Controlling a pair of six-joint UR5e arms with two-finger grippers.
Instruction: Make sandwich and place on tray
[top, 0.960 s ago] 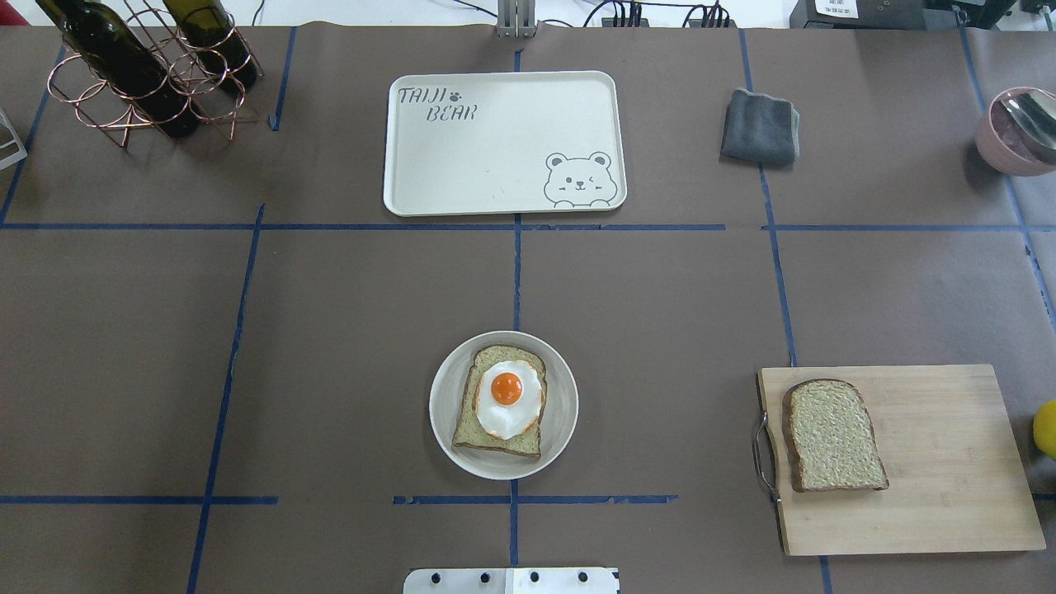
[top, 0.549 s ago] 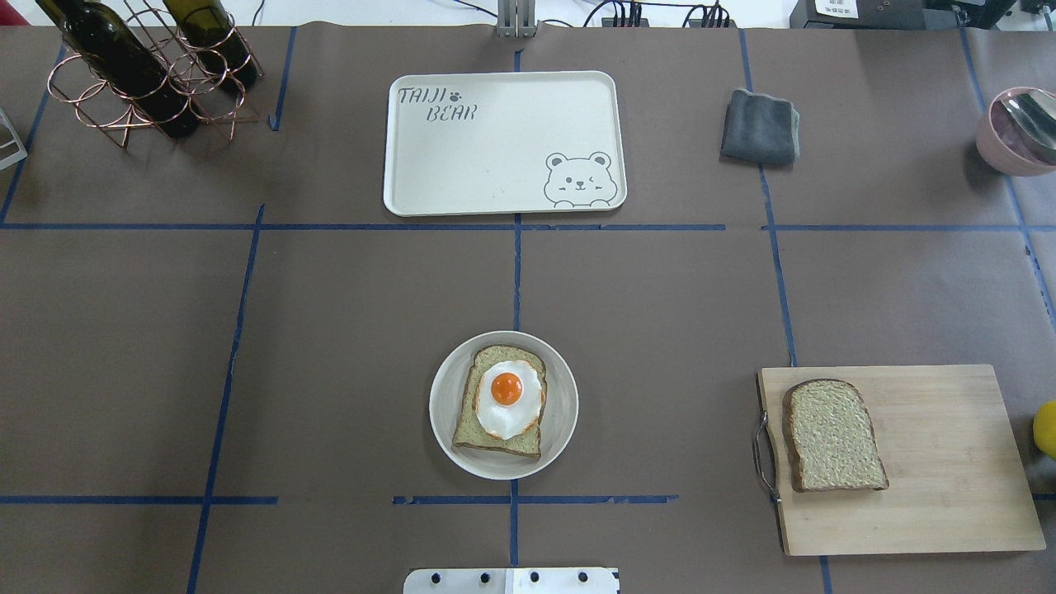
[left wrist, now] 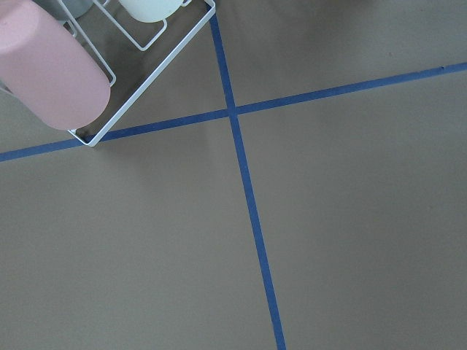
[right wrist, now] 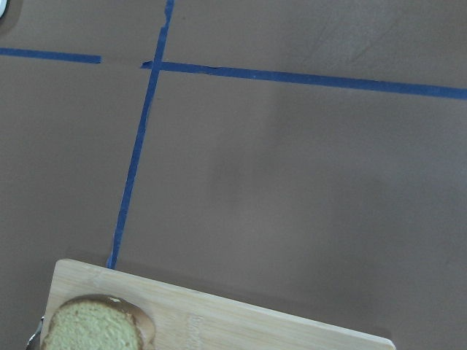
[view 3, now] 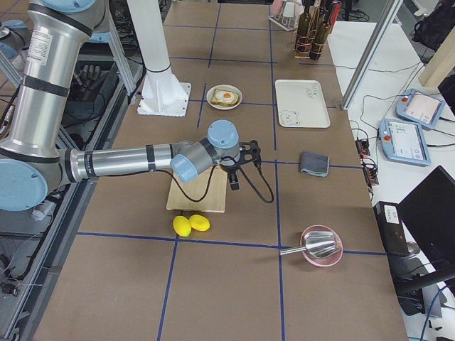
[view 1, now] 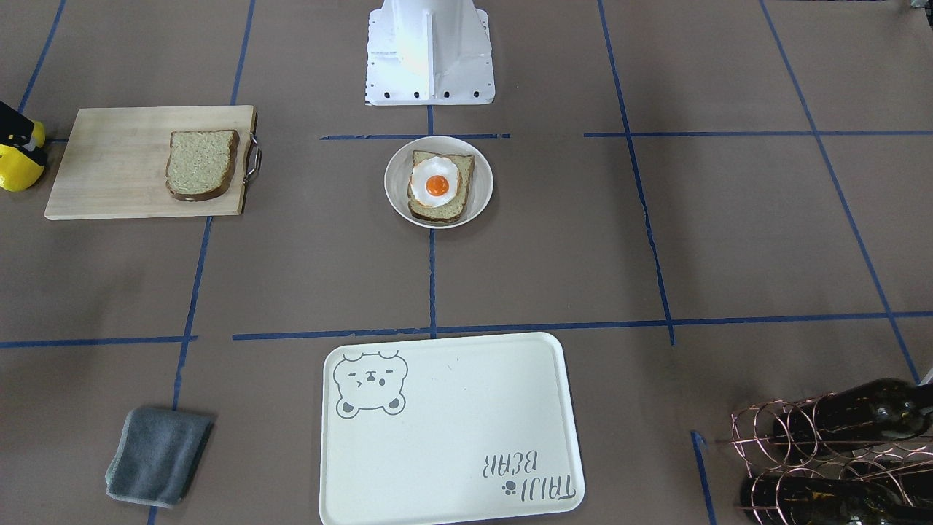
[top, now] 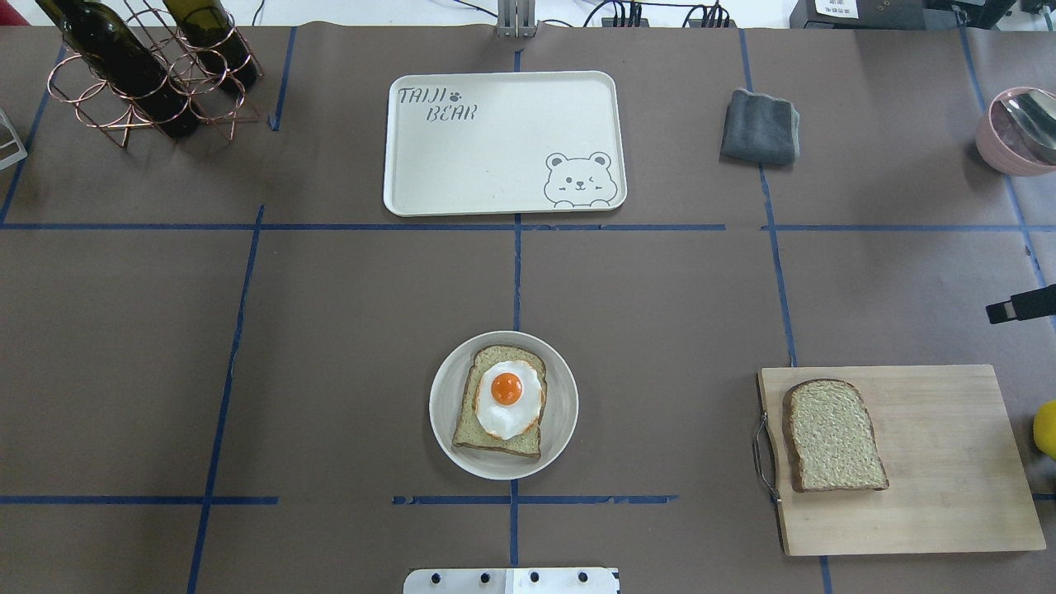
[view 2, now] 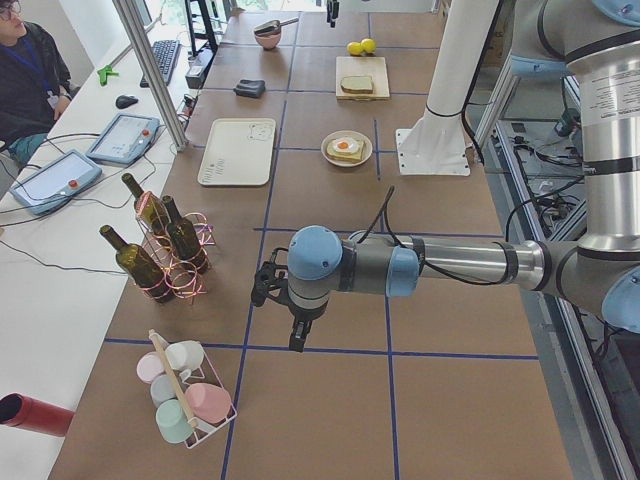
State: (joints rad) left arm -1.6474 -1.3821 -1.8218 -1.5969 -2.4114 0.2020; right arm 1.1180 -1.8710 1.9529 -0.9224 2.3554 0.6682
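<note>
- Step in hand: the sandwich is half built. One slice (top: 497, 444) lies flat in the dish (top: 566, 406) with the egg (top: 513, 417) on top of it. The second slice (top: 833, 445) lies alone on the board (top: 940, 462), well to the dish's right.
- Tray (top: 495, 148): straight beyond the dish, away from the robot, with nothing on it.
- Right gripper (view 3: 233, 183): hangs well to the dish's right, over the board's far edge, touching nothing. Its jaws are wide apart.
- Left gripper (view 2: 297, 338): far to the dish's left, over bare table beside the cup rack (view 2: 185, 400). Its jaws are wide apart too.
- Next move, as judged: the right arm comes down on the board slice, takes it by its crust edges, carries it to the dish and lays it square on the egg. The domed yolk may let the slice rock or slide.
- Surface: brown paper gridded with blue tape.
- Other items: a grey cloth (top: 759, 125) beyond the dish to its right, and a wine rack (top: 140, 74) beyond it to its left. Lemons (view 3: 190, 224) and a pink bowl (top: 1011, 136) lie past the board.
- Room: an operator (view 2: 25, 85) sits at a side bench beyond the wine rack.
</note>
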